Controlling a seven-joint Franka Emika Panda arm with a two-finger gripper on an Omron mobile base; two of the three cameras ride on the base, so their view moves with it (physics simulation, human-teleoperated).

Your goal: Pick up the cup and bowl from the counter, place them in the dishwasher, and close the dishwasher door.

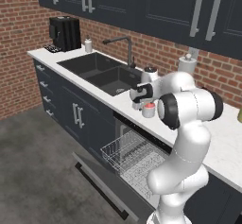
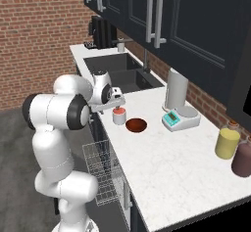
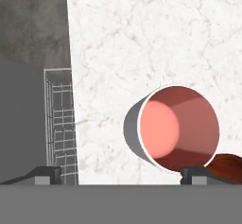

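Observation:
The cup (image 3: 177,128) stands upright on the white counter (image 3: 142,38), grey-white outside and salmon-red inside; it also shows as the cup (image 1: 149,109) and the cup (image 2: 119,116). Just beside it lies the dark reddish-brown bowl (image 2: 136,125), whose rim is the bowl (image 3: 228,167) at the hand view's corner. My gripper (image 3: 123,176) hangs open above the counter's front edge, close over the cup, with one fingertip (image 3: 197,175) over the cup's rim. Nothing is between the fingers. Below, the dishwasher door (image 1: 101,185) lies dropped open and the wire rack (image 1: 127,154) is pulled out.
A double sink (image 1: 101,72) with faucet (image 1: 124,46) lies left of the cup, and a black coffee machine (image 1: 65,33) stands beyond. A paper towel roll (image 2: 175,90), a scale (image 2: 180,118), a yellow tumbler (image 2: 228,144) and a maroon tumbler (image 2: 242,160) stand farther along.

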